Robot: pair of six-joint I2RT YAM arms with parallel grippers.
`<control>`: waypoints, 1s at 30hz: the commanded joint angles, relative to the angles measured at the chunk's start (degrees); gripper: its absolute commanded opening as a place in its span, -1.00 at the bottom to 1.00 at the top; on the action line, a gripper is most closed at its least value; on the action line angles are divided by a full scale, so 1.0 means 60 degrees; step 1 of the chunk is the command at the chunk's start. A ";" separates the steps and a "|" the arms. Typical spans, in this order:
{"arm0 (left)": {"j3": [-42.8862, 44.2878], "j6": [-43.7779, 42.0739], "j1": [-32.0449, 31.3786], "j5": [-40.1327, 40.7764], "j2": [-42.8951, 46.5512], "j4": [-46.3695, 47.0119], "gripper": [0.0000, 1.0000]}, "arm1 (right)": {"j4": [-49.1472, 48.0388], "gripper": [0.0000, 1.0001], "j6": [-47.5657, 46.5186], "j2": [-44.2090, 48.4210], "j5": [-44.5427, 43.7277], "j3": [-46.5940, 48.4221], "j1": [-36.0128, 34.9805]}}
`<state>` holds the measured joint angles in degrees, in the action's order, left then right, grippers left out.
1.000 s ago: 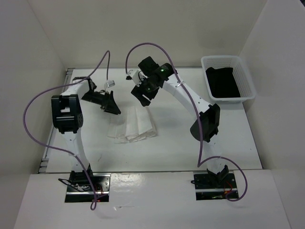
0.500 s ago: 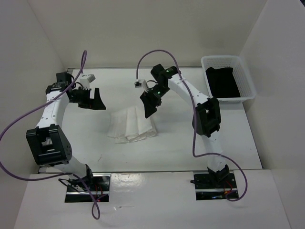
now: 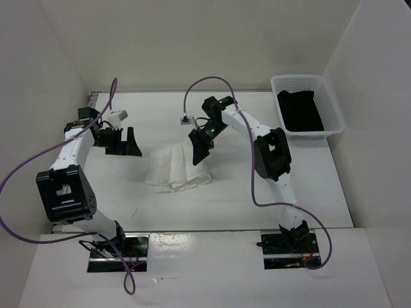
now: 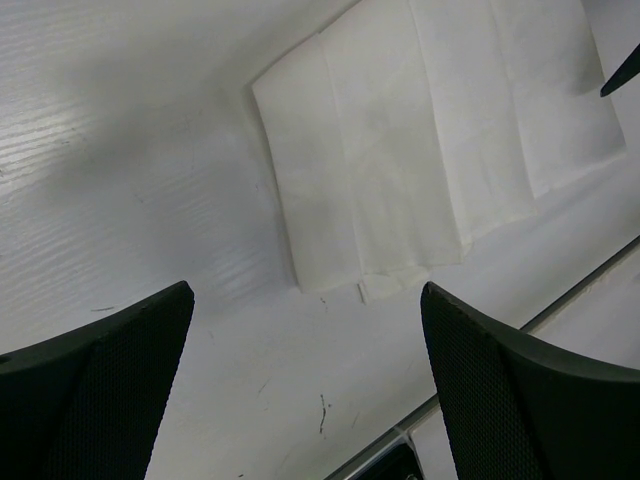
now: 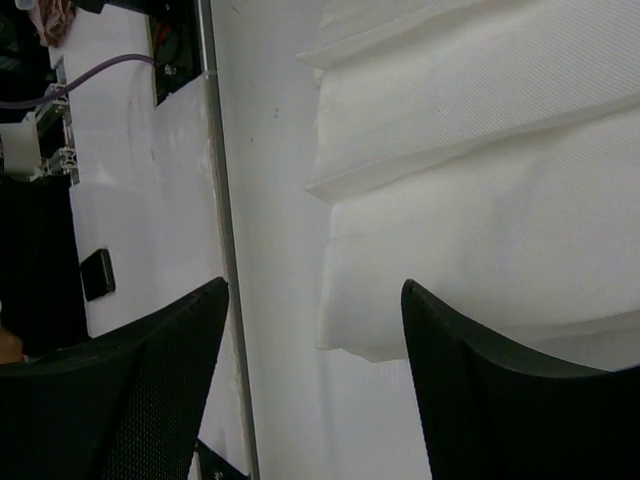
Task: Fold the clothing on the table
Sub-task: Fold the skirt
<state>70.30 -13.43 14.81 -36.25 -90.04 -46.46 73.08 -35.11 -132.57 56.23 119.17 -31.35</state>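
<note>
From above, the clothing [image 3: 178, 168] lies flat near the middle of the table [image 3: 257, 192]. It looks like a small white stack with a few layers, so I think most of the folding is done. The left claw [image 3: 122, 146] hangs well off to the left of the cloth with its jaws wide apart and nothing in them. I think it sits there to keep out of the way. The right claw [image 3: 199, 151] points down over the far right corner of the cloth, jaws apart too, maybe to pinch or press that corner. From up here I cannot tell if it touches the cloth. White cloth on a white table makes the folds hard to see. A basket [image 3: 334, 131] with a black garment [image 3: 298, 110] sits in the far right corner, and it is not part of this job. In the left wrist view, two dark fingers [image 4: 100, 400] stand far apart with only bare table between them. The cloth lies farther off, its layers like little steps. A small dark tip at the right edge is cut off; it is likely the other claw. In the right wrist view, the fingers [image 5: 520, 390] are apart and hold nothing. The cloth's edge is very near, but most of the cloth runs out of the picture, and I cannot tell if the tips touch it.
</note>
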 commanded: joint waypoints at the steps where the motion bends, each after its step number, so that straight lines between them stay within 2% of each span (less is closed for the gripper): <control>1: -0.0116 -0.0193 0.0037 -0.0169 -0.0184 0.0111 1.00 | 0.0198 0.50 -0.0314 0.0211 0.0618 0.0207 -0.0048; 9: -0.0116 -0.0384 0.0037 -0.0360 -0.0447 0.0023 1.00 | 0.0198 0.50 -0.0504 -0.0490 0.0824 0.0206 -0.0355; 17: -0.0305 -0.0471 0.0037 -0.0360 -0.0622 0.0023 1.00 | 0.0198 0.50 -0.1061 -0.1370 0.0824 -0.0496 -0.0355; 24: -0.0306 -0.0471 0.0037 -0.0360 -0.0814 0.0023 1.00 | 0.0198 0.50 -0.1618 -0.1590 0.0722 -0.1434 -0.0063; 27: -0.0306 -0.0574 0.0037 -0.0461 -0.0902 -0.0166 1.00 | 0.0198 0.50 -0.1619 -0.1591 0.0620 -0.1435 0.0025; 30: -0.0101 -0.0662 0.0037 -0.0565 -0.0902 -0.0342 1.00 | 0.0198 0.50 -0.1371 -0.0876 0.0517 -0.1084 0.0025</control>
<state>68.99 -15.16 14.81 -37.15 -95.13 -46.74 73.71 -42.48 -141.14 61.54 111.63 -31.86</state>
